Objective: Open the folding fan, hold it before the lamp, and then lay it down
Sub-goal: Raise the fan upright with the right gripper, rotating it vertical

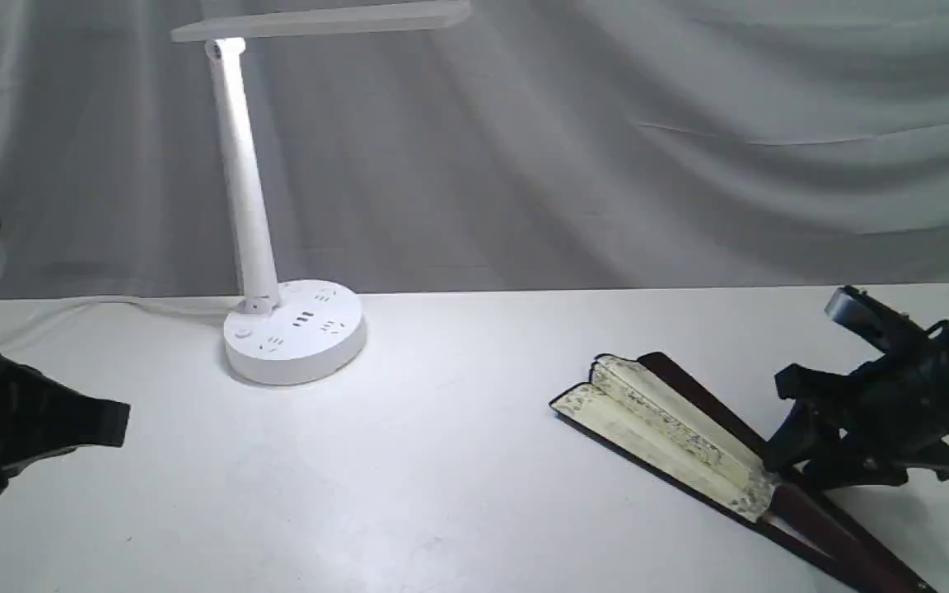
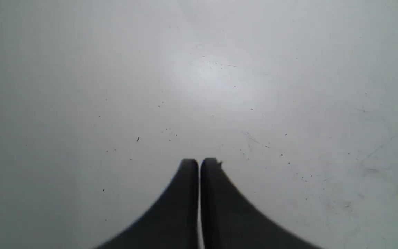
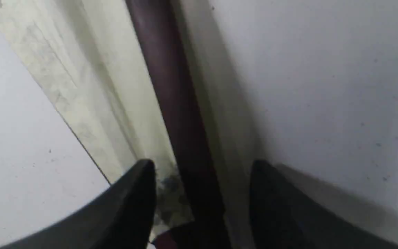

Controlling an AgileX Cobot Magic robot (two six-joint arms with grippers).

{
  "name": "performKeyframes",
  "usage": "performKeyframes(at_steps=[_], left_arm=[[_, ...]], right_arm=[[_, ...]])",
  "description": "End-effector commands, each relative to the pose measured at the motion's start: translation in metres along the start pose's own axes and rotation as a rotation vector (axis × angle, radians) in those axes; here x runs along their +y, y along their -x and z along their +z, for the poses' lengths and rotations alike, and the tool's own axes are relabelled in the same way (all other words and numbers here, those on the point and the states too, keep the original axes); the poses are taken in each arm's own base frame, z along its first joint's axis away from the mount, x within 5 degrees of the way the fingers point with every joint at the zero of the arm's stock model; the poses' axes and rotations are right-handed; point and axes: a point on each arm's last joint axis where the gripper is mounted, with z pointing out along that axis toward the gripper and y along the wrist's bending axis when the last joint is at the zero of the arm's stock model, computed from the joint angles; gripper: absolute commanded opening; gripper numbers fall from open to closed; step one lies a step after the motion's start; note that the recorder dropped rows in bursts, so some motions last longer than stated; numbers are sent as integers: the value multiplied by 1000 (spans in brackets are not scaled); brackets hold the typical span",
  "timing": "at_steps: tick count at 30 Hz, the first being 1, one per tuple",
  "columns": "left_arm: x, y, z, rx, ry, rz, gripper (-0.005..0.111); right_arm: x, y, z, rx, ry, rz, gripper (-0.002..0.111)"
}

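The folding fan (image 1: 664, 428) lies nearly closed on the white table at the right, its cream leaf pointing toward the lamp and its maroon ribs toward the near right corner. My right gripper (image 1: 796, 461) stands low over the fan where leaf meets ribs. In the right wrist view this gripper (image 3: 202, 166) is open, its two fingers either side of the dark outer rib (image 3: 164, 79), with the cream leaf (image 3: 92, 86) beside it. The lamp (image 1: 244, 189) stands at the back left, lit. My left gripper (image 1: 104, 424) hovers at the far left, shut (image 2: 199, 162) on nothing above bare table.
The lamp's white cord (image 1: 112, 303) runs left along the table's back edge. A grey curtain (image 1: 606, 148) hangs behind the table (image 1: 458, 461). The lamp's round base (image 1: 293, 333) carries sockets.
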Motion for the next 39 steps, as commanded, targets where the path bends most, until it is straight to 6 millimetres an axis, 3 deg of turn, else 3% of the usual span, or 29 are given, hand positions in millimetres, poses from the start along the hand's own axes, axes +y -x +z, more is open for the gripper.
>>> performKeyframes(at_steps=[1,10,15,20,27,32,39], left_arm=[[-2,2,-1,-11,-8,-4,0],[-2,2,-1,-11,-8,-4,0],[-2,2,-1,-11,-8,-4,0],[-2,3,-1,-15,-8,-4,0],[-2,3,-1,-15,-8,-4,0],[-2,3,-1,-19,-8,-4,0],[-2,7,-1,-63,-11,-4,0]], right_arm=[[-4,-2,8,-8,61,10,43],[-6,-2,14,-6,80,30,40],[-3,-1,14,-17,113,50,21],[9,1,13,-33,260,92,1],[14,0,11,-19,322,95,0],[27,0,6,-21,470,62,0],[35,8,0,-107,586,88,0]])
